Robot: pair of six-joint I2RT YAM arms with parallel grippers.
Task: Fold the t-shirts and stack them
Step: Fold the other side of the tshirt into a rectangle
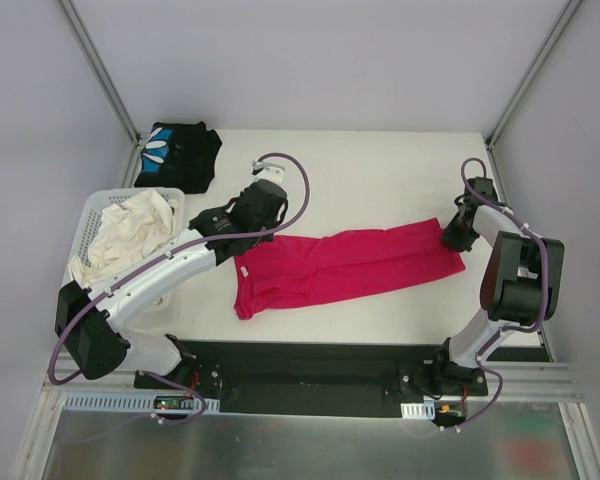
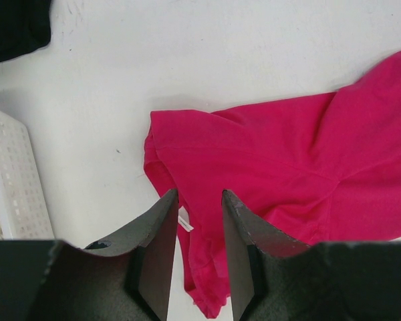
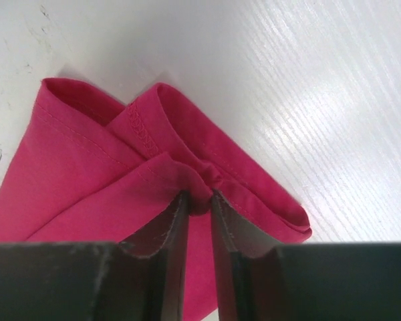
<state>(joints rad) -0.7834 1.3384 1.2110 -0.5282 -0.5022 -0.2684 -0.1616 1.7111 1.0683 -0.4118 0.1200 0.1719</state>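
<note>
Two shirts matter here. The black t-shirt (image 1: pixel 178 155) lies at the far left corner, just behind the white basket (image 1: pixel 92 215), and the magenta t-shirt (image 1: pixel 345 262) stretches across the middle of the table. The left gripper (image 2: pixel 199 197) hovers at its left end with jaws a little apart over the cloth; they hold none. The right gripper (image 3: pixel 199 195) pinches a bunched hem at the right end. A clean fold likely needs both ends secured first, then lifted together with the cloth taut.

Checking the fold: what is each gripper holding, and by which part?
The right gripper pinches the pink shirt at a hemmed corner. The left gripper hovers above its other end; it holds nothing.
</note>
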